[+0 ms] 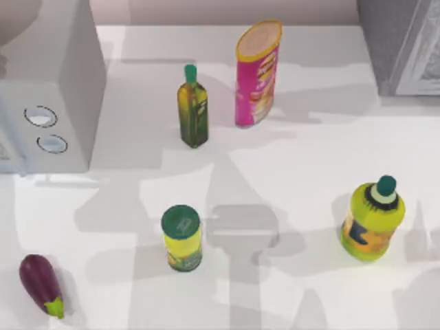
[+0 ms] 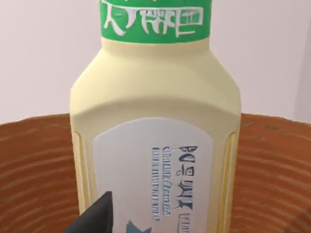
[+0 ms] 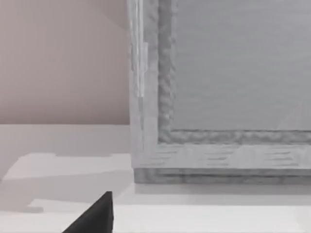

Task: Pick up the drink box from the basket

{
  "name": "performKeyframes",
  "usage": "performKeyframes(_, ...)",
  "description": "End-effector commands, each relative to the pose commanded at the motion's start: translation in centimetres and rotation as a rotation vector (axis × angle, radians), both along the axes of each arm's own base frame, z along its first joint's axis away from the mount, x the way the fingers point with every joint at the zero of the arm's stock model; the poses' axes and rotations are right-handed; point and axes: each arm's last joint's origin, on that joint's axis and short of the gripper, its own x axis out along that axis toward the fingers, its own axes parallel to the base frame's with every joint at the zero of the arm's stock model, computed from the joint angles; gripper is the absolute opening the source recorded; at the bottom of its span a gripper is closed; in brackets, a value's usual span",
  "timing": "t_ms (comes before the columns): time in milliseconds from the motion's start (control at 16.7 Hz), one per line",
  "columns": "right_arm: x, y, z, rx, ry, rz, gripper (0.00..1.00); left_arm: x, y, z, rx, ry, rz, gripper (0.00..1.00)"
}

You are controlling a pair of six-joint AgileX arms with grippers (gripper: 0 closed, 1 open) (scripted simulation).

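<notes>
Inside the brown woven basket [image 2: 34, 165], our left pincer [image 2: 97, 218], grip unclear to us, should squeeze the pale yellow drink box [image 2: 155, 136] gently and lift straight up.

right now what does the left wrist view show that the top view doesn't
Left wrist view alone: the drink box close up, standing in the basket, with a dark fingertip at the frame's edge. Top view alone: oil bottle, chip can, yellow can, round bottle, eggplant and microwave on the white table. Shared: nothing I can match.
</notes>
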Motion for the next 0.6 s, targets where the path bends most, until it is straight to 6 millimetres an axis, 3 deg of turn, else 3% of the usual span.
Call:
performKeyframes(300, 0.0, 0.0, 0.0, 0.0, 0.0, 0.0, 1.0, 3.6, 2.7, -0.6, -0.002, 0.0, -0.002, 1.0)
performKeyframes(600, 0.0, 0.0, 0.0, 0.0, 0.0, 0.0, 1.0, 3.9, 3.0, -0.7, -0.002, 0.0, -0.002, 1.0)
